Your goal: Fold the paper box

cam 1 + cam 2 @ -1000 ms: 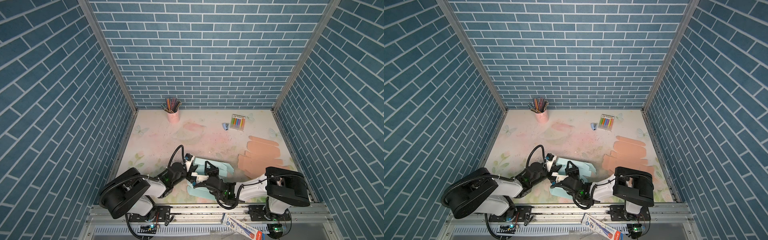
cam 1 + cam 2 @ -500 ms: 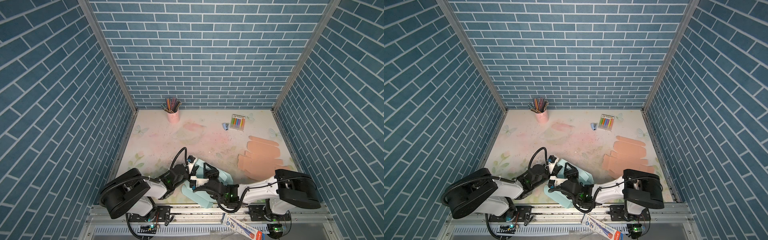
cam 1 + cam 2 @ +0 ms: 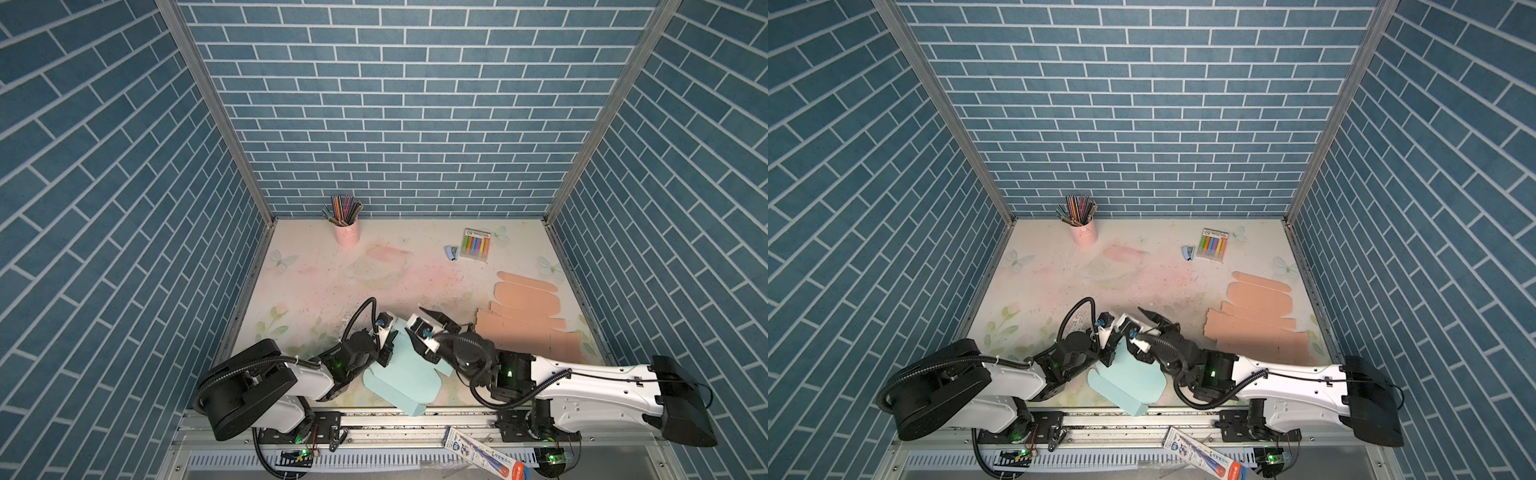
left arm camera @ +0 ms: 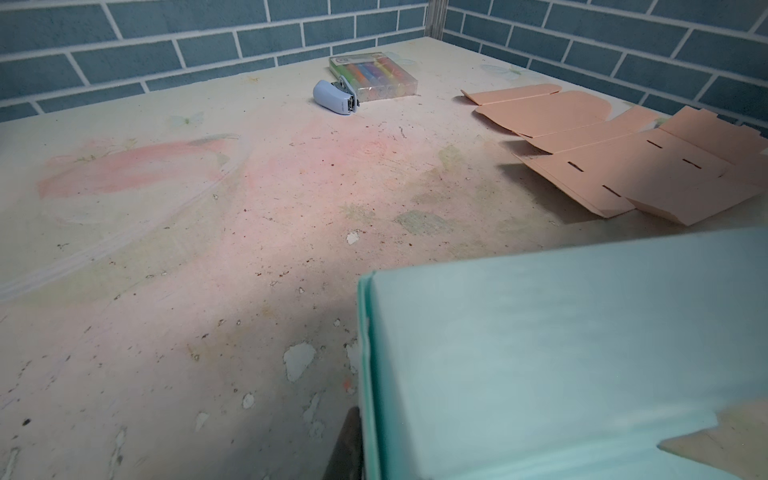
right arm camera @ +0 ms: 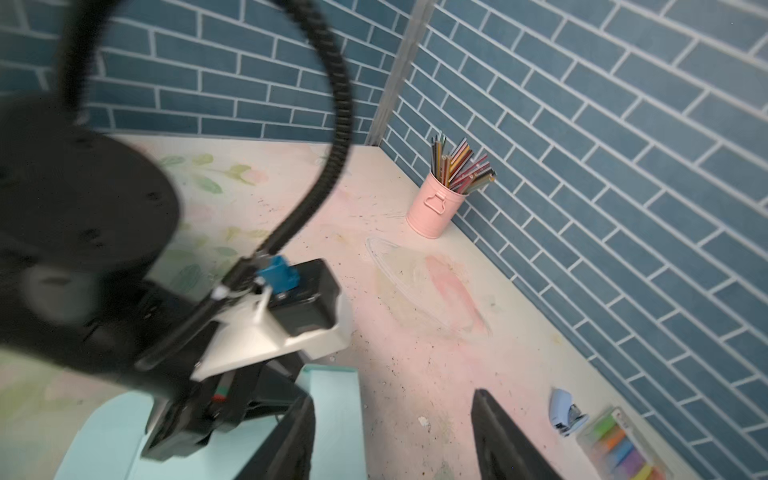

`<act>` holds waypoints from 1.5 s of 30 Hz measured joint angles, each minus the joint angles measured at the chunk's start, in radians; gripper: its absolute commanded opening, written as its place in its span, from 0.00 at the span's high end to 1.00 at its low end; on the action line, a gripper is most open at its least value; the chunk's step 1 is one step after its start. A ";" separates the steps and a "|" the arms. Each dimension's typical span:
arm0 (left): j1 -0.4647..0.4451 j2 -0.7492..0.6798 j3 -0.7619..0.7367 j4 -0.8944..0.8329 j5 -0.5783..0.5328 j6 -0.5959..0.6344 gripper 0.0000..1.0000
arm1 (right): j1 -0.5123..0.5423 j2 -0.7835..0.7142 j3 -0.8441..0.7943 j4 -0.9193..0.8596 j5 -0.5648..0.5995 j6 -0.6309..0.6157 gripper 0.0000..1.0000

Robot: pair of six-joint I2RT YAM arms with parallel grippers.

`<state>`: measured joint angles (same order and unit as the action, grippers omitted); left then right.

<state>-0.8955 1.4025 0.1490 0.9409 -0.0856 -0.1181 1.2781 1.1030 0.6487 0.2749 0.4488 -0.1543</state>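
Observation:
The teal paper box [image 3: 399,374] [image 3: 1129,378] lies partly folded at the table's front edge, with one corner overhanging it. My left gripper [image 3: 386,357] [image 3: 1108,353] is shut on the box's left edge. In the left wrist view one dark finger [image 4: 349,440] presses against the double-layered edge of the box [image 4: 561,353]. My right gripper [image 3: 440,318] [image 3: 1154,316] hangs open just beyond the box's far end. In the right wrist view that gripper [image 5: 392,399] has only bare table between its fingers, and one finger [image 5: 291,440] overlaps a box flap [image 5: 332,399].
Flat peach cardboard blanks [image 3: 528,324] lie at the right. A pink cup of pencils [image 3: 346,232] stands at the back wall. A marker pack [image 3: 476,245] and a small blue stapler [image 3: 452,252] lie at the back right. A printed carton [image 3: 482,451] rests on the front rail.
My right gripper has opened, let go of the box and risen. The box has swung toward the front edge. My left gripper has closed tighter on it.

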 measured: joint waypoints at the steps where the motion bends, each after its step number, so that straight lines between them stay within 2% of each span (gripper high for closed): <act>1: -0.005 0.000 0.000 0.000 -0.005 0.002 0.86 | -0.056 0.010 0.019 -0.016 -0.054 0.063 0.40; 5: -0.016 0.006 0.005 0.003 -0.016 0.009 0.86 | -0.184 0.060 0.074 -0.061 -0.211 0.225 0.40; 8: -0.020 0.023 0.011 0.011 -0.022 0.016 0.85 | -0.241 0.116 0.094 -0.083 -0.325 0.317 0.40; 16: -0.034 0.043 0.011 0.033 -0.028 0.018 0.84 | -0.264 0.299 0.114 -0.137 -0.502 0.454 0.44; 20: -0.037 0.045 0.011 0.037 -0.031 0.018 0.84 | -0.265 0.332 0.114 -0.142 -0.546 0.493 0.48; 22: -0.039 0.045 0.011 0.037 -0.038 0.018 0.84 | -0.267 0.332 0.114 -0.138 -0.566 0.511 0.54; 26: -0.039 0.045 0.011 0.038 -0.060 0.018 0.95 | -0.269 0.330 0.109 -0.117 -0.606 0.547 0.60; 31: -0.041 0.044 0.011 0.039 -0.072 0.018 1.00 | -0.272 0.316 0.080 -0.077 -0.640 0.591 0.61; 33: -0.041 0.043 0.011 0.039 -0.072 0.018 0.99 | -0.274 0.311 0.064 -0.056 -0.645 0.609 0.61; 38: -0.045 0.043 0.008 0.039 -0.076 0.017 0.89 | -0.275 0.296 0.026 -0.011 -0.649 0.649 0.62; 45: -0.046 0.043 0.007 0.045 -0.084 0.010 0.87 | -0.275 0.286 0.017 0.003 -0.647 0.674 0.64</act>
<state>-0.9413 1.4456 0.1562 0.9855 -0.1699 -0.1081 1.0031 1.3888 0.6655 0.2779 -0.1978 0.5194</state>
